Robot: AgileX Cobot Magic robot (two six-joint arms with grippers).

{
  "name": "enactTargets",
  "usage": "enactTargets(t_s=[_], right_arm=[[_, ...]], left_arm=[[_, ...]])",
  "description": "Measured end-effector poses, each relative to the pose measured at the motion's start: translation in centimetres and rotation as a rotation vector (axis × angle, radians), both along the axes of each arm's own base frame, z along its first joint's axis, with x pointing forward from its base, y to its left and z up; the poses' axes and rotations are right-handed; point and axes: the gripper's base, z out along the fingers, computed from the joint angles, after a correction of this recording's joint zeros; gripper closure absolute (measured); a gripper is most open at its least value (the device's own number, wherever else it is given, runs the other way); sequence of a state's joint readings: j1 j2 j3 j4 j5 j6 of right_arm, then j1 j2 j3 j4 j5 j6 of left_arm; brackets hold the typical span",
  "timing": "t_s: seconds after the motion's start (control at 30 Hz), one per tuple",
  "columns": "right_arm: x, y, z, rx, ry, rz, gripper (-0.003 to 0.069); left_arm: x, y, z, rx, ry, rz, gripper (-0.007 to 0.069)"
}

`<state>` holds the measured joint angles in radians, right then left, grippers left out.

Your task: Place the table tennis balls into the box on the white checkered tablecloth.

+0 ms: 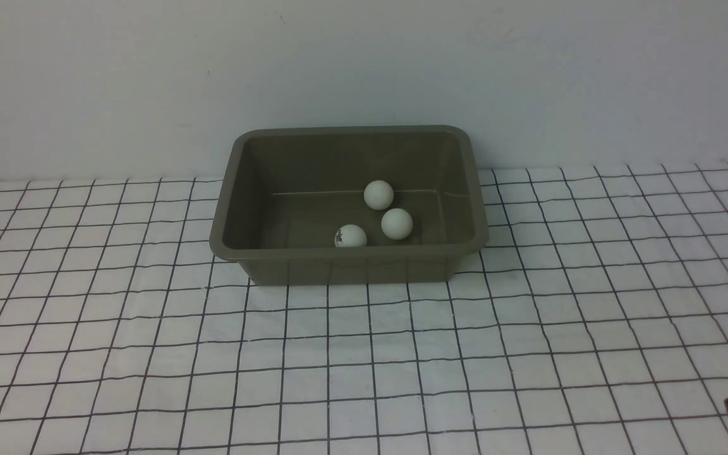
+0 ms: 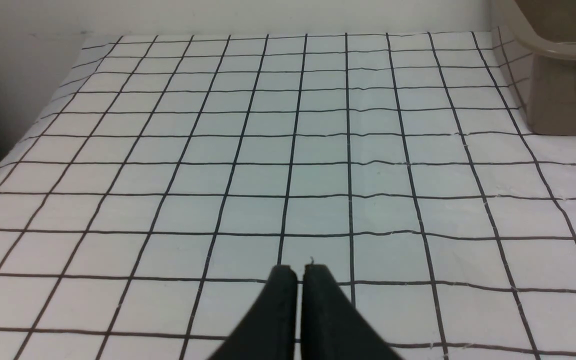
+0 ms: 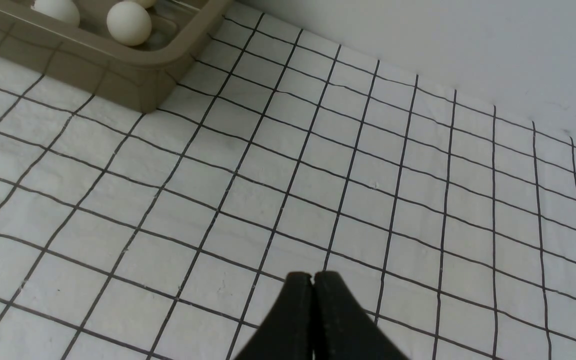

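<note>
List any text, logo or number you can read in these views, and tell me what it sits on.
Nearest small matte white table tennis ball in the olive-grey plastic box: a small dark print on its left side, too small and blurred to read.
Other two white balls: no print visible.
Box, white black-gridded tablecloth, wall: no text.

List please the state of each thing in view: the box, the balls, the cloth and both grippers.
box: upright, open top, on the cloth.
table tennis balls: three visible, all inside the box.
white checkered tablecloth: spread flat, slightly wrinkled.
left gripper: shut, empty.
right gripper: shut, empty.
</note>
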<state>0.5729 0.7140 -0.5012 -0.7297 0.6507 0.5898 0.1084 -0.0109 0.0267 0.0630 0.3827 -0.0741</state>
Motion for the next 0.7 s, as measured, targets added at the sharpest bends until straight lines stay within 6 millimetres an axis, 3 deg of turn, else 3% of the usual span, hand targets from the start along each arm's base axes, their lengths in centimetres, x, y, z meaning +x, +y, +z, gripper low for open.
enactTargets(t_s=[0.23,0.33,0.43,0.53,0.7], right_arm=[[0.1,-0.3,0.0,-0.004,-0.006,-0.014,0.0676],[0.3,-1.8,0.4,0.046,-0.035,-0.126,0.0676],[0.1,-3.8,0.7,0.206,-0.107,-0.286,0.0676],[-0.5,-4.7,0.5,0.278,-0.172,-0.338,0.0676],[-3.2,-5.3,-2.9,0.356,-0.370,-0.323,0.0676]], left_arm=[[0.0,0.0,0.0,0.000,0.000,0.000,0.0625],[0.0,0.0,0.0,0.001,0.000,0.000,0.0625],[0.0,0.0,0.0,0.001,0.000,0.000,0.0625],[0.0,0.0,0.0,0.001,0.000,0.000,0.0625],[0.0,0.0,0.0,0.001,0.000,0.000,0.0625]])
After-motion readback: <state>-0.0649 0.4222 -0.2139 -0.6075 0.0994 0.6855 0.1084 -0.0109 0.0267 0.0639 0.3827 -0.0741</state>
